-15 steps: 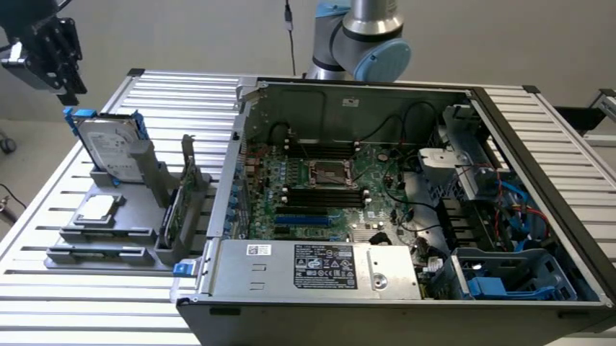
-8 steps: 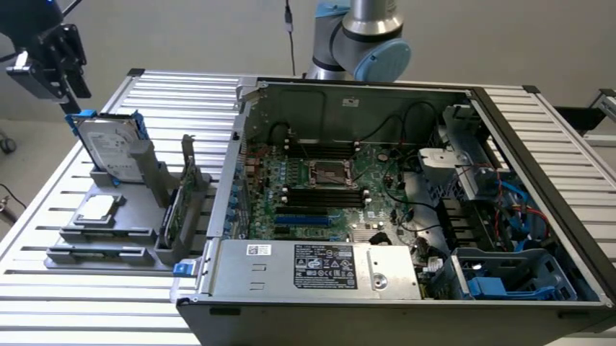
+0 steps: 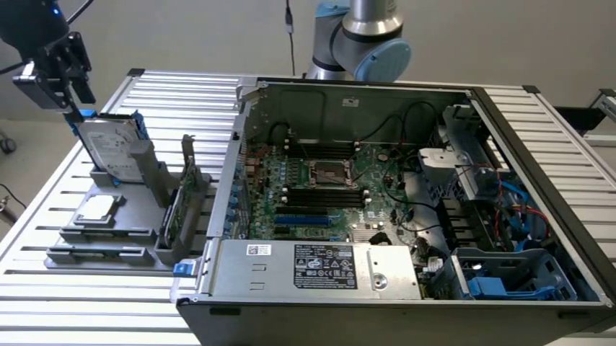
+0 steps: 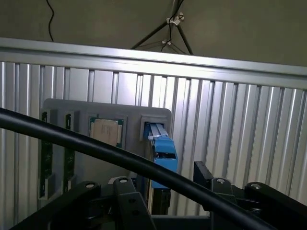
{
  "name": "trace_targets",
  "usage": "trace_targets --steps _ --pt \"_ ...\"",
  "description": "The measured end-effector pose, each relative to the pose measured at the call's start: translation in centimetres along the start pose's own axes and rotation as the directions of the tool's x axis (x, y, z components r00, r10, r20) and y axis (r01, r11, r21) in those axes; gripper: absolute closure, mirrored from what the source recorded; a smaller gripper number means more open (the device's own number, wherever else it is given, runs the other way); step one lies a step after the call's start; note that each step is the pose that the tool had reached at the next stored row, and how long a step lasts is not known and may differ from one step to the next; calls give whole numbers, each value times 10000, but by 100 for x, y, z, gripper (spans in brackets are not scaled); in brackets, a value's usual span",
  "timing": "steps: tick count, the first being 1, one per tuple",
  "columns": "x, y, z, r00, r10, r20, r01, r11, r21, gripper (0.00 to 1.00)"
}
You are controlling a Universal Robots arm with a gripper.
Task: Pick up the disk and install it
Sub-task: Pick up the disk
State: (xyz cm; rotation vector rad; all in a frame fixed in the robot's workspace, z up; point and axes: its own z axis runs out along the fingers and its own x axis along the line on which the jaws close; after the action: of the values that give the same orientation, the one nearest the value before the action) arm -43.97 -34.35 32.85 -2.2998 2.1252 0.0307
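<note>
The disk [image 3: 112, 149] is a silver-grey drive with a white label and blue rails. It stands upright on edge in a slot of the grey holder [image 3: 106, 234] at the exterior view's left. My gripper [image 3: 77, 99] hangs just above the disk's top corner, apart from it. In the wrist view the disk [image 4: 161, 149] shows edge-on as a blue rail. It lies in line with the gap of my gripper [image 4: 168, 194], whose black fingers [image 4: 128, 201] stand spread to either side, open and holding nothing.
The holder also carries a small square processor chip [image 3: 97, 209] and an upright green card [image 3: 179, 209]. An open computer case [image 3: 385, 202] fills the middle and right, with a blue-railed bay [image 3: 500, 282] at its near right corner. A black cable [image 4: 96, 148] crosses the wrist view.
</note>
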Motion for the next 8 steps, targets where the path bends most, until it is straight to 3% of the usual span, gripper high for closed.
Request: trace_targets --steps 8 --pt "8 -6 146 10000 0 1 0 10000 -5 44"
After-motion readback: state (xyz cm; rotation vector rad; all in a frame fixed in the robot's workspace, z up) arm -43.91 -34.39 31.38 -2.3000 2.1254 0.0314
